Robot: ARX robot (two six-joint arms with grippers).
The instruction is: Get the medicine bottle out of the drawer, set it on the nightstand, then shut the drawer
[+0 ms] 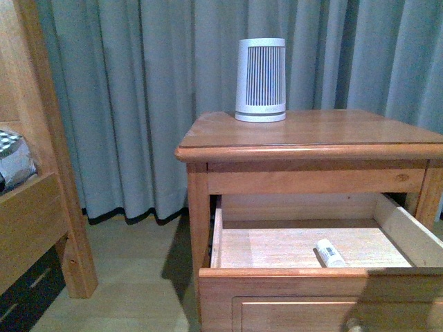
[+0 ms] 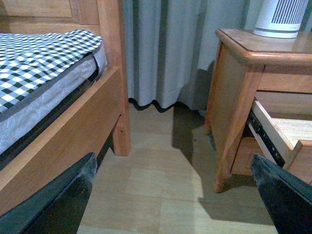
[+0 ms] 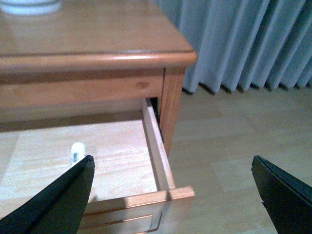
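A bedroom with a pale wood floor (image 2: 156, 190). Nearest, my left fingers (image 2: 63, 204) are spread wide with nothing between them, low beside the bed frame (image 2: 73, 131). My right fingers (image 3: 58, 200) are likewise spread and empty, over the front of the drawer (image 1: 277, 273), which stands open. The medicine bottle (image 1: 330, 252) lies on its side inside it, toward the right. On the nightstand (image 1: 304, 131) above stands a white ribbed cylinder (image 1: 261, 79), with grey curtains (image 1: 124, 104) behind.
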